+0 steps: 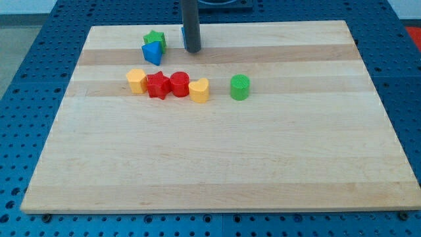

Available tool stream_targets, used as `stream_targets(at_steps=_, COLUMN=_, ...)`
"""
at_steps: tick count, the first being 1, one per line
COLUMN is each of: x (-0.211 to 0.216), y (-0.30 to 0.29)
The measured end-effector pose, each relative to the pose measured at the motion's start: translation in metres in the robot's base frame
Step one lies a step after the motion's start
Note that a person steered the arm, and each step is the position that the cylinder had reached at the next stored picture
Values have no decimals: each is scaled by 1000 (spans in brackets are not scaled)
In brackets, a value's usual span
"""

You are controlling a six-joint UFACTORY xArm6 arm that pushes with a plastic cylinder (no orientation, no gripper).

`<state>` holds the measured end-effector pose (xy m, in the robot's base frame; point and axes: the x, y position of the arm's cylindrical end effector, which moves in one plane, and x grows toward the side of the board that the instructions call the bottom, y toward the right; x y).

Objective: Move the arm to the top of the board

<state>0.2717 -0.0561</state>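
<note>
My rod comes down from the view's top and my tip (pixel 192 49) rests on the wooden board (pixel 217 164) near its top edge, a little left of centre. A blue block (pixel 183 35) shows as a sliver just behind the rod's left side. A green star (pixel 156 39) and a blue triangular block (pixel 152 53) lie to the tip's left. Below the tip a row holds a yellow hexagon (pixel 136 81), a red star (pixel 157 85), a red cylinder (pixel 179 83) and a yellow heart-like block (pixel 199 90). A green cylinder (pixel 240 87) stands apart to the right.
The board lies on a blue perforated table (pixel 26 79) that shows on all sides.
</note>
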Motion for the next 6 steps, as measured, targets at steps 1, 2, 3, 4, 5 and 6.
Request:
stream_targets(at_steps=1, x=7, y=14)
stream_targets(at_steps=2, x=10, y=65)
stream_targets(at_steps=3, x=-2, y=127)
stream_targets(at_steps=4, x=-38, y=146)
stream_targets(at_steps=5, x=-67, y=137)
stream_targets(at_steps=6, x=-68, y=88)
